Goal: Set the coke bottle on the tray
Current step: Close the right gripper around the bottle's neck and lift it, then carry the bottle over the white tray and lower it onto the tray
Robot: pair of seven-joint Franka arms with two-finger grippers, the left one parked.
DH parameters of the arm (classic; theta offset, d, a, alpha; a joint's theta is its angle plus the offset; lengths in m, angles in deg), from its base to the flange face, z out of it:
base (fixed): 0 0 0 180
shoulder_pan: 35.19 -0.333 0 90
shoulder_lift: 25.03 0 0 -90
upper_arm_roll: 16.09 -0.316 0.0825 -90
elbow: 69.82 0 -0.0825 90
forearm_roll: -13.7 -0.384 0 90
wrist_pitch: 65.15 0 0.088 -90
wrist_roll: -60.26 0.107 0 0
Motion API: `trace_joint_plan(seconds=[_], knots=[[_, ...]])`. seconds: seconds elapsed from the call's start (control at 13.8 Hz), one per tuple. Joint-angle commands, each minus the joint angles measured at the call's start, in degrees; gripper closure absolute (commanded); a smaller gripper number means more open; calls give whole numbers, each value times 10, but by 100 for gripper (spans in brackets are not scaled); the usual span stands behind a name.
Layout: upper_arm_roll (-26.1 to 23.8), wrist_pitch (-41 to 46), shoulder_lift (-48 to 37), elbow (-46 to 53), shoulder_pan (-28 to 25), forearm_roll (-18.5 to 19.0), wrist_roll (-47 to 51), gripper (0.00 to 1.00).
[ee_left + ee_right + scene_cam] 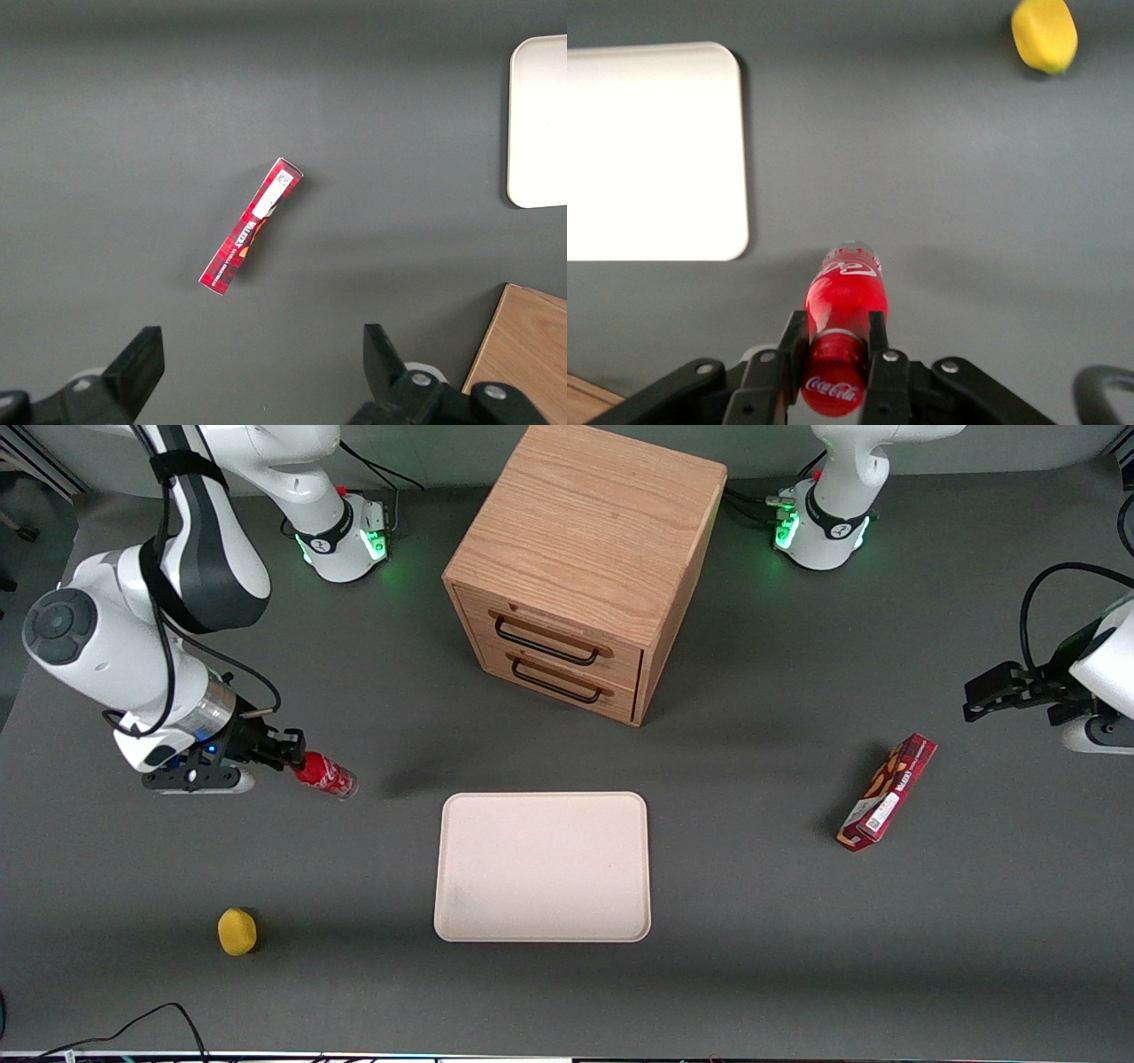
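Note:
My right gripper point(297, 761) is shut on the coke bottle point(326, 773), a small red bottle with a red cap and white lettering. It holds the bottle by the neck and cap, tilted, above the table near the working arm's end. In the right wrist view the two black fingers point(792, 347) clamp the bottle point(846, 297) just under its cap. The cream tray point(542, 866) lies flat on the table, apart from the bottle, nearer the table's middle and slightly nearer the front camera. It also shows in the right wrist view point(651, 150).
A wooden drawer cabinet point(580, 567) stands farther from the front camera than the tray. A yellow lemon-like object point(237, 931) lies nearer the camera than the gripper. A long red snack box point(888, 792) lies toward the parked arm's end.

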Motion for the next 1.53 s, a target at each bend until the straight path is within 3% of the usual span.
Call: trace_joint_plan(seconds=[0.0, 0.8, 1.16, 1.45], knots=[[-16, 54, 97, 145, -3, -3, 38, 100], [-2, 52, 325, 407, -114, 3, 136, 100], [1, -25, 370, 426, -126, 3, 145, 100], [44, -36, 376, 435, -152, 2, 148, 100]])
